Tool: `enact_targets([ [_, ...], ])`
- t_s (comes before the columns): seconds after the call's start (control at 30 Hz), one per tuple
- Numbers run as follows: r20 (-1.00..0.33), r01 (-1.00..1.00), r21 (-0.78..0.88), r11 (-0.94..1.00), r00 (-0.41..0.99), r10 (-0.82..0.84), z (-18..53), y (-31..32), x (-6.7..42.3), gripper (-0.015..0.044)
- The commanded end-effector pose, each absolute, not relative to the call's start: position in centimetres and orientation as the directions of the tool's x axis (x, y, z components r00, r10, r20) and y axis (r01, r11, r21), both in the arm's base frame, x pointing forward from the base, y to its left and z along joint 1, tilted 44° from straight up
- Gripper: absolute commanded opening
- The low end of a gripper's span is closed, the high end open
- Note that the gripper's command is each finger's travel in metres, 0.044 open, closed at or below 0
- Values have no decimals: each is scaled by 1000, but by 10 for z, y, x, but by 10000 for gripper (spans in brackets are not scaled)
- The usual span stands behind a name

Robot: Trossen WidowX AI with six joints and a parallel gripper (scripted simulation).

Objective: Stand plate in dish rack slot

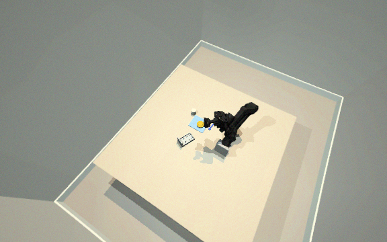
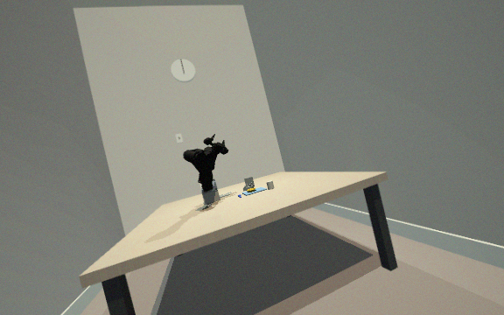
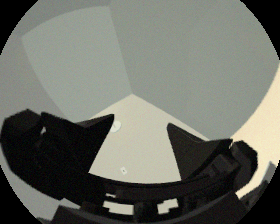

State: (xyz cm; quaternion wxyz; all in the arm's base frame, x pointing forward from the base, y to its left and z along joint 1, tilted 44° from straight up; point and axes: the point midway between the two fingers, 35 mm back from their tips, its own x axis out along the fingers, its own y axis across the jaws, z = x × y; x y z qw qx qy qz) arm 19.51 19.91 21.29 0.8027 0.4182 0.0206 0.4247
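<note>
The plate [image 1: 200,124] [image 2: 250,190] is small, round and yellow. It lies flat on a light blue mat [image 1: 193,121] [image 2: 259,190] on the table. The dish rack [image 1: 185,139] [image 2: 248,182] is a small grey frame that stands on the table close to the mat. My gripper [image 1: 207,120] [image 2: 224,148] [image 3: 141,121] is open and empty. It hangs high above the table, raised well over the plate and pointing out level. The wrist view shows only my two dark fingers with walls between them and a strip of table at the right edge.
A small white cup [image 1: 193,111] [image 2: 270,185] stands beside the mat. A small blue object [image 1: 209,128] [image 2: 240,196] lies between the mat and the arm's grey base [image 1: 222,148] [image 2: 210,196]. The beige table [image 1: 166,188] [image 2: 322,188] stretches wide around them.
</note>
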Motion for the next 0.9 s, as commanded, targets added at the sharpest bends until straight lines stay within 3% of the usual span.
enact_targets([
  [0.0,318,-662,689,295,642,698,212,199,196,400],
  [0.47,-10,-380,658,650,859,512,161,181,278,400],
  [0.87,-296,-81,498,864,920,257,115,138,328,400],
])
